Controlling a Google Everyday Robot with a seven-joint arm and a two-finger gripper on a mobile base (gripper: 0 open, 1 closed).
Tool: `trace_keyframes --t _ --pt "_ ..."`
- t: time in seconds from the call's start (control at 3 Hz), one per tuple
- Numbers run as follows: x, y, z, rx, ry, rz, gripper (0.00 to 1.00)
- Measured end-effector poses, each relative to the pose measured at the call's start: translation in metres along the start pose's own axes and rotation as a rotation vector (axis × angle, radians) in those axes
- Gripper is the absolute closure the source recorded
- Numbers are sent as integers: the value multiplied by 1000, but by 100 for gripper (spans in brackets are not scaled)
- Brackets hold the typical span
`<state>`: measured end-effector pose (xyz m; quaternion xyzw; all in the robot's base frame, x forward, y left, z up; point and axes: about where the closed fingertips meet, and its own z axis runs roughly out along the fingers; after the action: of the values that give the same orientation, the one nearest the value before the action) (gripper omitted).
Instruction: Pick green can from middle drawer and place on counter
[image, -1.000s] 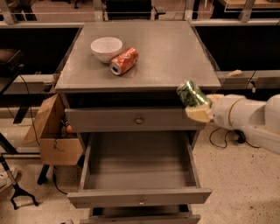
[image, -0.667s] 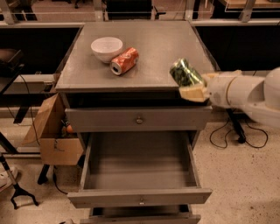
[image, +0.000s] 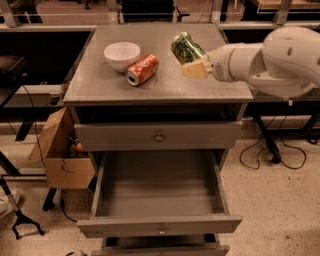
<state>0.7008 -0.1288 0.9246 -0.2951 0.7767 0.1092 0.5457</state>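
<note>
The green can (image: 186, 48) is tilted in my gripper (image: 192, 62), which is shut on it and holds it above the right part of the counter (image: 165, 82). My white arm reaches in from the right. The middle drawer (image: 159, 192) is pulled out and holds nothing. Its front panel with the small knob (image: 161, 230) faces me at the bottom.
A white bowl (image: 122, 55) and an orange-red soda can (image: 142, 69) lying on its side are on the counter's left half. The top drawer (image: 158, 136) is shut. A cardboard box (image: 60, 152) stands left of the cabinet. Cables lie on the floor at right.
My gripper has carried the green can up and left, from beside the counter's right front corner to above the counter surface.
</note>
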Motion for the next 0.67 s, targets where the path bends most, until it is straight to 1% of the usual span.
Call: trace_keyframes --t 0.33,0.67 --pt "-8 4 45 0 51 22 83" --pt "1 3 84 27 133 44 59"
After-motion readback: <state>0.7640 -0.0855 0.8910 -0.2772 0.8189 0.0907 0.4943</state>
